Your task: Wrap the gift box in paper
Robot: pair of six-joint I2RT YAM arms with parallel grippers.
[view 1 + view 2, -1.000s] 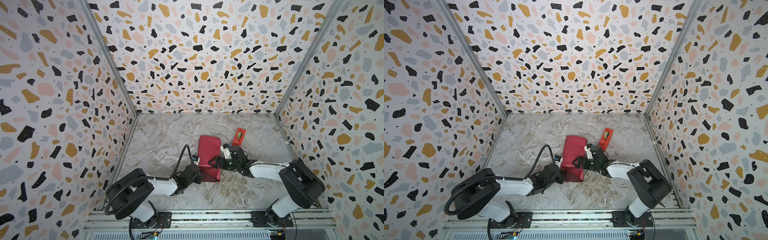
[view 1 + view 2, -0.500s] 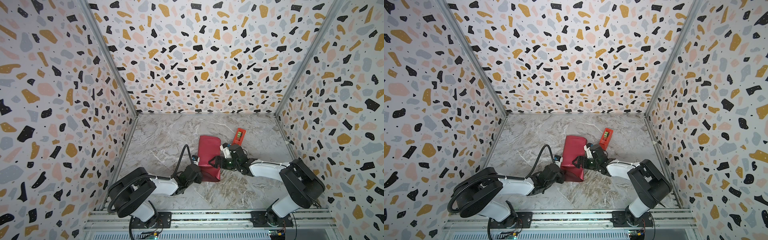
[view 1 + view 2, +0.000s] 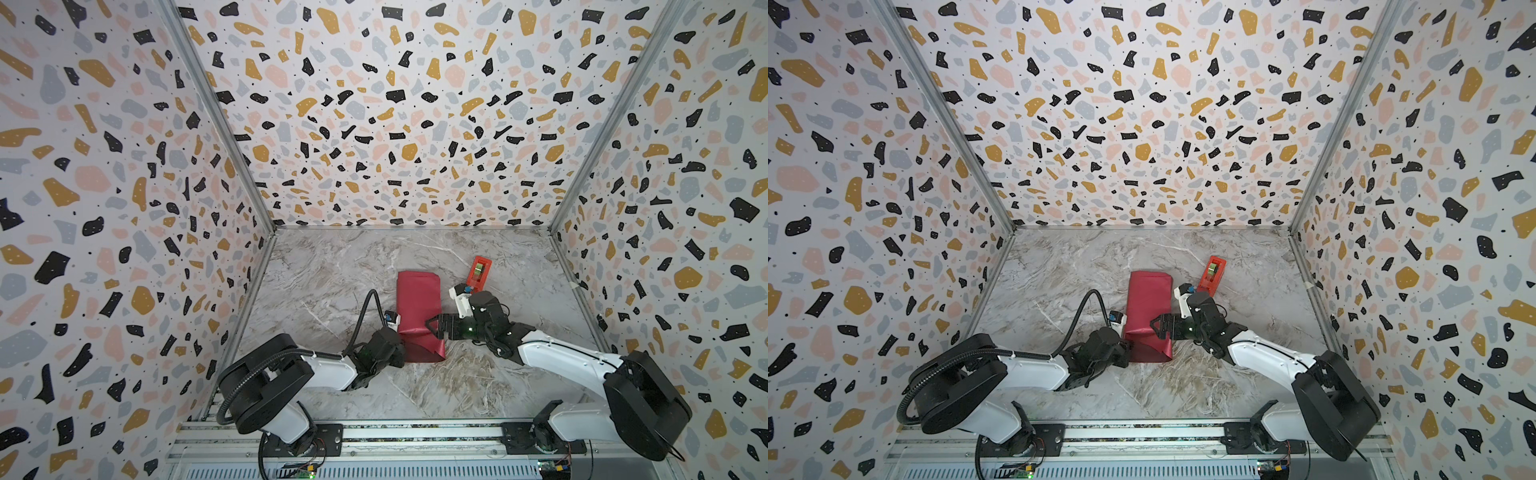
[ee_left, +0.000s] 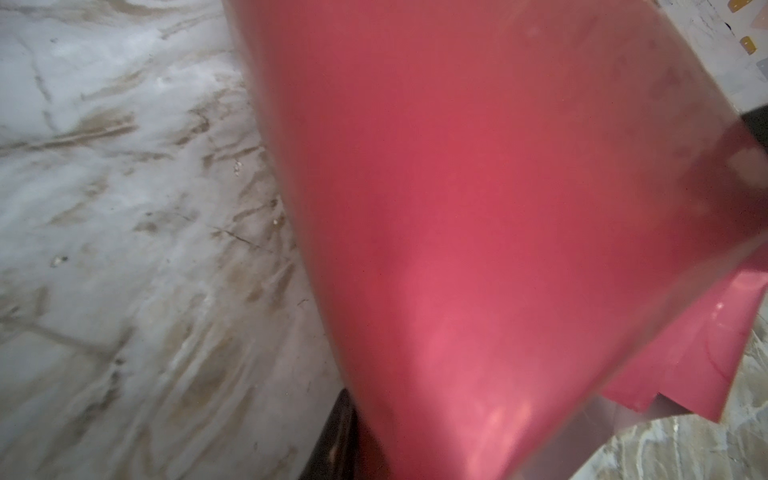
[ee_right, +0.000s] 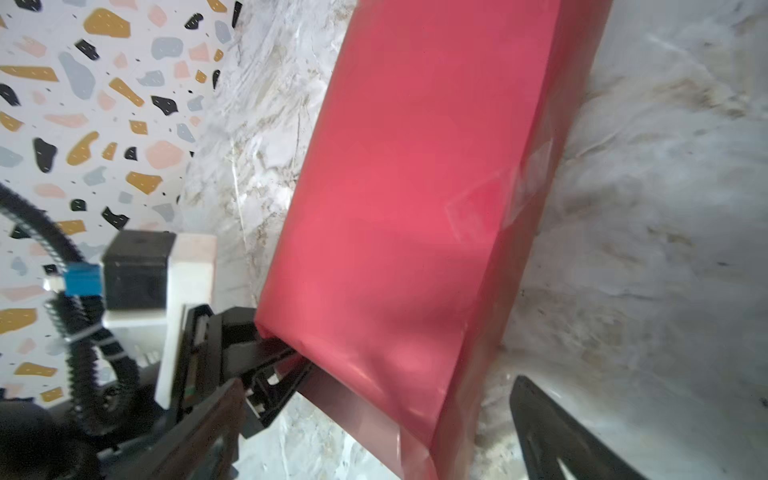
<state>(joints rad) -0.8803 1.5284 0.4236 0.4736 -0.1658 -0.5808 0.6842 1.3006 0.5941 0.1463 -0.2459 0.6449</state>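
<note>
Tabletop [image 3: 332,282], right end effector [image 3: 432,326] open, left end effector [image 5: 274,365] grip unclear, dispenser [image 3: 480,270] only in both top views

Crimson paper [image 3: 417,307] had a maroon flap at its 6 o'clock. Red-orange tape dispenser [image 3: 480,270] at paper's 2 o'clock. Grey-white marble tabletop [image 3: 332,266] w/ brown veins. Terrazzo walls [image 3: 395,124] were blk/ochre/pink/grey-specked.

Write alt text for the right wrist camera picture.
Crimson paper, folded into a long boxy parcel with a clear tape strip on it, lies on a marble table. The left pincer meets the parcel's open end flap; the right pincer's dark finger stands apart from the paper. A speckled wall rises behind.
</note>
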